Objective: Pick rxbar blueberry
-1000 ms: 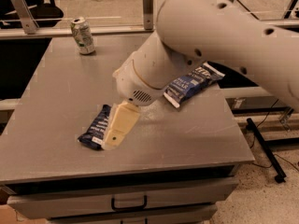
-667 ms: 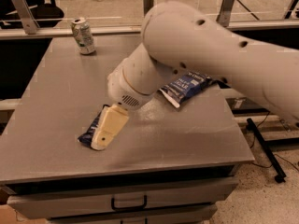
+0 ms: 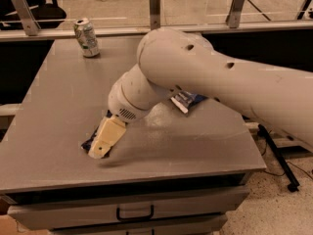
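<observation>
The rxbar blueberry (image 3: 88, 142) lies flat on the grey table (image 3: 58, 97) near its front left. It is a small dark navy wrapper, and only its left edge shows beside the gripper. My gripper (image 3: 101, 149) is cream-coloured and sits low, directly over the bar, covering most of it. The big white arm reaches in from the right and hides the middle of the table.
A larger blue chip bag (image 3: 188, 101) with white print lies at mid-right, partly under the arm. A dented soda can (image 3: 86, 37) stands at the back left. A rail with metal posts runs behind the table. Drawers with a handle (image 3: 134, 213) sit below the front edge.
The arm has swung left and toward the front. The gripper has moved down-left along the bar and now covers nearly all of it. The bar, bag and can have not moved.
</observation>
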Motion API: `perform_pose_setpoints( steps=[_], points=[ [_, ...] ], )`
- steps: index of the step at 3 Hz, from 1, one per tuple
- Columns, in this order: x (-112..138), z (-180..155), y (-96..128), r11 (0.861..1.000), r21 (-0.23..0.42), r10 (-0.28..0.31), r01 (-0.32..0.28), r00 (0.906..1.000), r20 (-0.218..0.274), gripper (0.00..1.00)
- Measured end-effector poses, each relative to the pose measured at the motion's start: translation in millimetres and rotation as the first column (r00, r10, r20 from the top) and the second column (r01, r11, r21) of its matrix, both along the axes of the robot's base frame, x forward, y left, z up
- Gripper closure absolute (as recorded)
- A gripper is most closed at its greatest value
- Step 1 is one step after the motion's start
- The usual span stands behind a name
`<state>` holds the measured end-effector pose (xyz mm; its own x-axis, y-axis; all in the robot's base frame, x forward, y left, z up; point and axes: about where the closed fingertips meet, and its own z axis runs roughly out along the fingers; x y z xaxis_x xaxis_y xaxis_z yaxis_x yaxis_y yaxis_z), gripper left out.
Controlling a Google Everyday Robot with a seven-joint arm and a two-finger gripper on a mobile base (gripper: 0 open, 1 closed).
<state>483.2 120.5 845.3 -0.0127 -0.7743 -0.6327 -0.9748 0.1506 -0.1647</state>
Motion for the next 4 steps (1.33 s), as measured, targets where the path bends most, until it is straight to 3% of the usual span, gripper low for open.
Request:
perform_pose_setpoints(
  steps=[2,4],
  points=[
    [6,-21,-6,0.997,0.006,-0.073,0.073,0.9973,-0.008,0.41],
    [8,-19,-8,0.997,0.006,-0.078,0.078,0.9969,-0.003,0.87]
  ],
)
